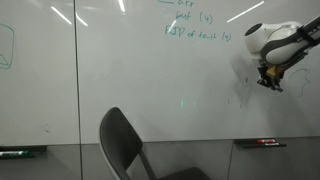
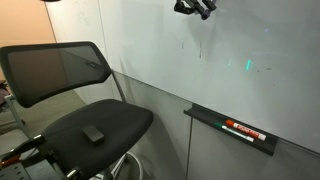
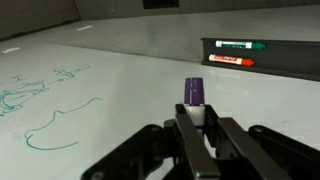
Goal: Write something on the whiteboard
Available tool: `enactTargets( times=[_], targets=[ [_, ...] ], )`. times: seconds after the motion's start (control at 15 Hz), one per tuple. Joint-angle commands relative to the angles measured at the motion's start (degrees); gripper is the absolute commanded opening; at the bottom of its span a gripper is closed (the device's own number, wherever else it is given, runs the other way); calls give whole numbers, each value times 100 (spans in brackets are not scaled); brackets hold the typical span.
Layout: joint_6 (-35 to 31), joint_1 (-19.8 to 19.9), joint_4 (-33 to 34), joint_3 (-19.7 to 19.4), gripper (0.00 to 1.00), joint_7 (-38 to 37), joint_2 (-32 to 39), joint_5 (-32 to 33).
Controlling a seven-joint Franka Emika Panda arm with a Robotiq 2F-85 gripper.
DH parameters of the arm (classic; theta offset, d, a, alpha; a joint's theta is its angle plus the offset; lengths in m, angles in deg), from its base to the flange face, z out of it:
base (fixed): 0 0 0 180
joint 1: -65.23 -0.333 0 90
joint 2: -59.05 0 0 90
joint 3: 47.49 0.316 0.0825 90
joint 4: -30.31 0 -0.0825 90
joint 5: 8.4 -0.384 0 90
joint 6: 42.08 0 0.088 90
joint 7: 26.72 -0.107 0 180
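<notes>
Clamps purple-ended marker between jaws, close to whiteboard at 3 o'clock. Shows green handwriting at 12 o'clock. Judged under way; leaves further strokes to add.

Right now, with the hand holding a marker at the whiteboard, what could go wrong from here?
1. The marker in the hand ends in a purple piece that looks like a cap; if it is one, no ink would reach the whiteboard.
2. The hand grips only the white barrel, so pressing hard might make the marker slip.
3. In an exterior view the marker tray sits below the hand; a long downward stroke could hit it.
</notes>
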Motion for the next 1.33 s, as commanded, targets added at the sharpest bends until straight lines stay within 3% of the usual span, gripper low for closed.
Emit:
enactTargets(
  times=[0.0, 0.6, 1.27],
  targets=[
    [-36, 77, -51, -73, 9, 131, -20, -92],
    [-733, 149, 64, -200, 9, -143, 487, 157],
    [-922, 137, 399, -307, 9, -226, 727, 258]
  ],
)
